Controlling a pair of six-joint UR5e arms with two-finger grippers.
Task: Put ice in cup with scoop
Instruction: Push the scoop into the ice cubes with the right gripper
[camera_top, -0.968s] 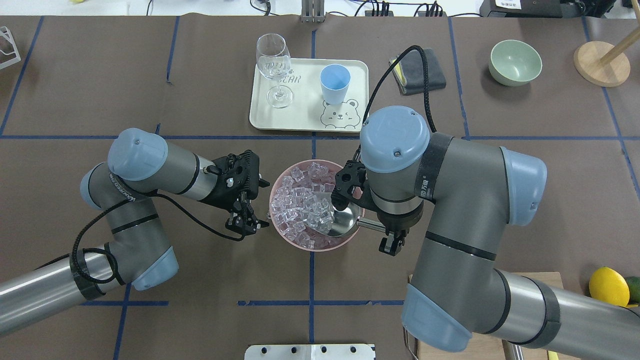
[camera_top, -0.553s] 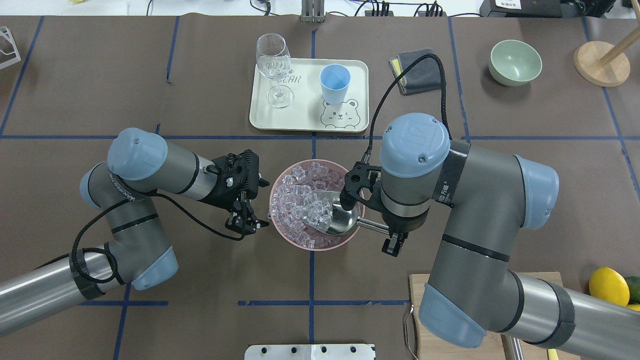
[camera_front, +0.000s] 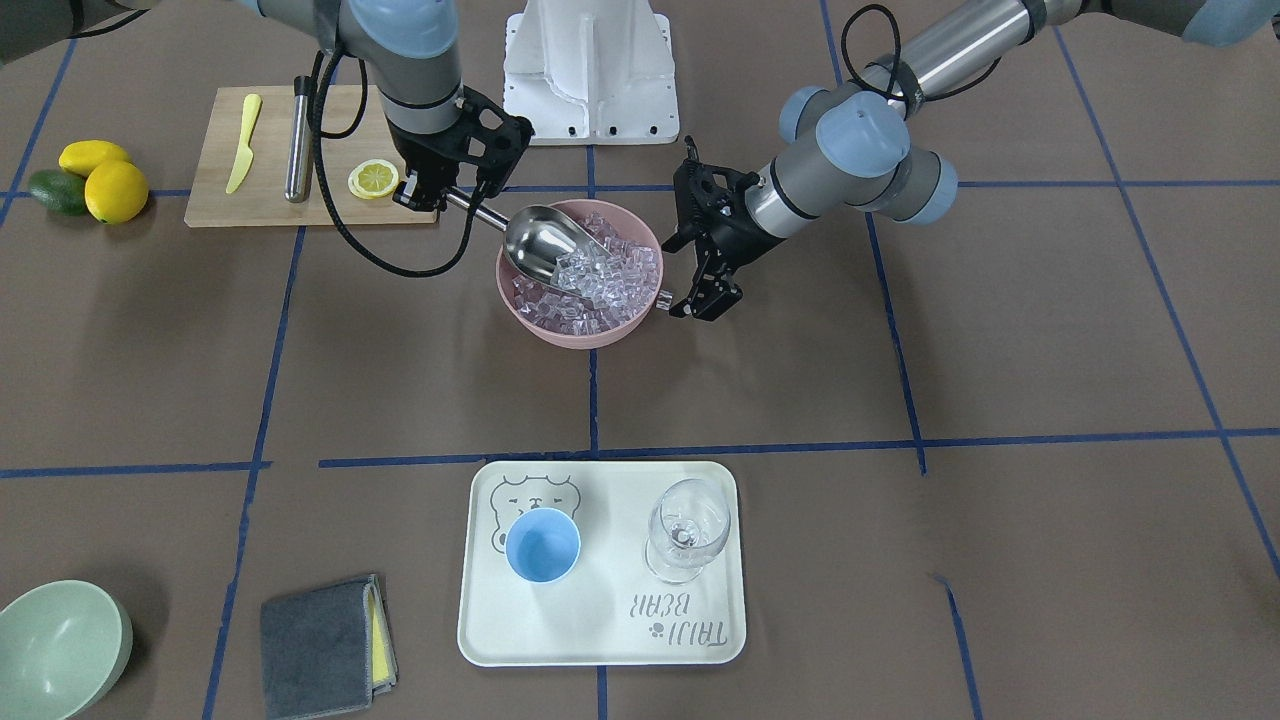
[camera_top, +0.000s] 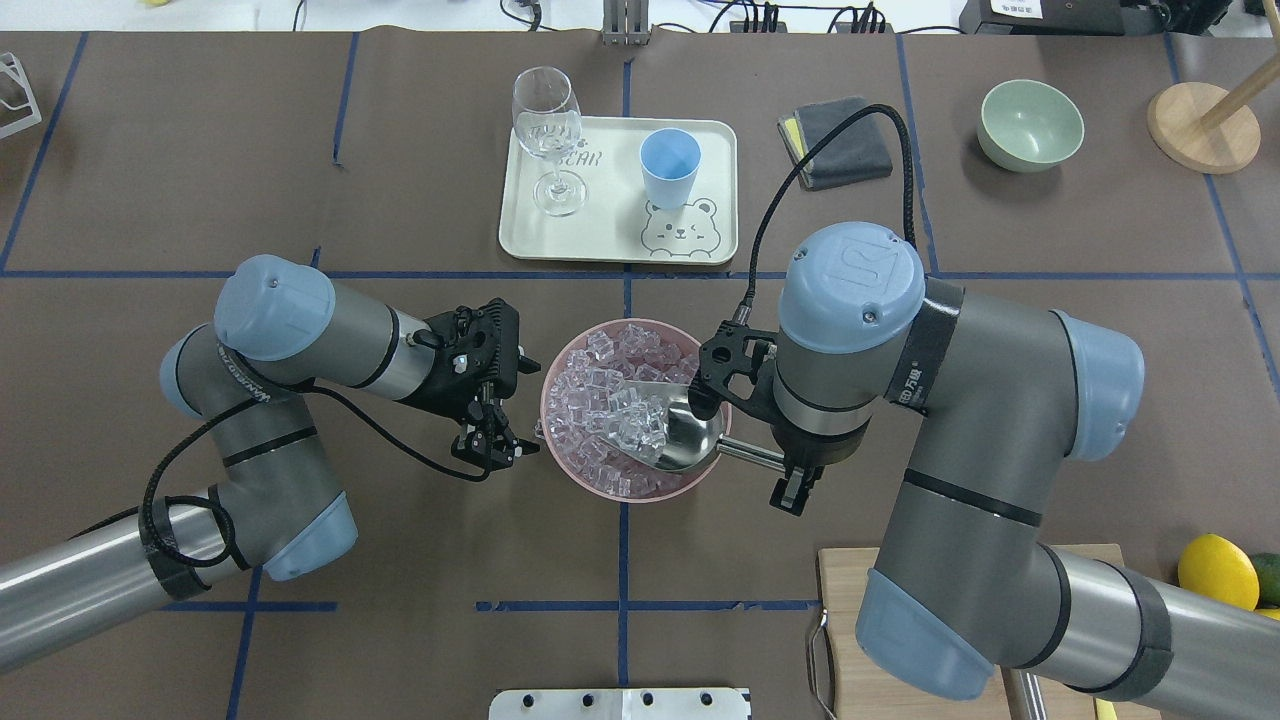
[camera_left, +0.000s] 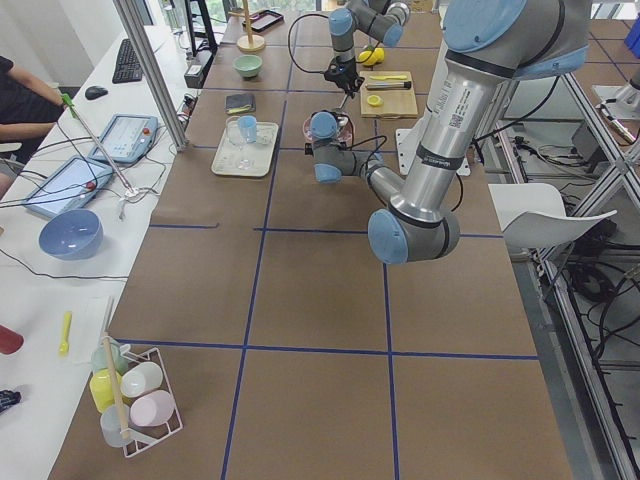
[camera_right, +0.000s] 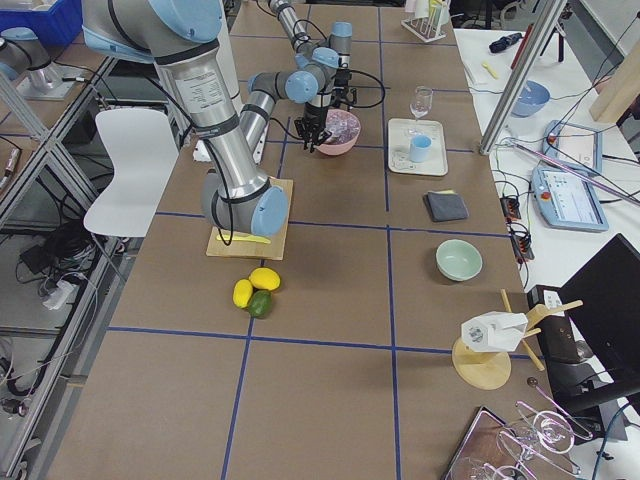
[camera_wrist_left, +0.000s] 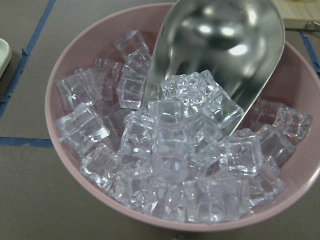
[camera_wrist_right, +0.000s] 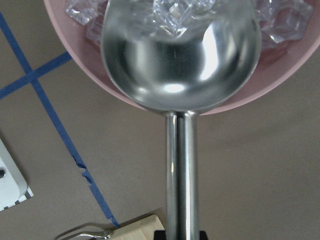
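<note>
The pink bowl (camera_top: 640, 494) at mid-table is full of ice (camera_top: 590, 400), which also shows in the left wrist view (camera_wrist_left: 170, 150). My right gripper (camera_top: 792, 478) is shut on the handle of the steel scoop (camera_top: 688, 436). The scoop's trough lies in the bowl's right side with several cubes at its mouth (camera_wrist_left: 220, 55). My left gripper (camera_top: 492, 452) is open and empty, just off the bowl's left rim. The light-blue cup (camera_top: 669, 165) stands empty and upright on the cream tray (camera_top: 610, 205) beyond the bowl, also seen in the front view (camera_front: 542, 545).
A clear wine glass (camera_top: 548, 130) stands on the tray left of the cup. A grey cloth (camera_top: 845, 140) and a green bowl (camera_top: 1030, 125) lie far right. A cutting board (camera_front: 270, 150) with knife, steel rod and lemon slice sits near my right arm, lemons (camera_front: 100, 180) beside it.
My right arm's elbow and wrist have swung rightward. The scoop stays in the bowl's right side with ice at its mouth. The left arm has not moved.
</note>
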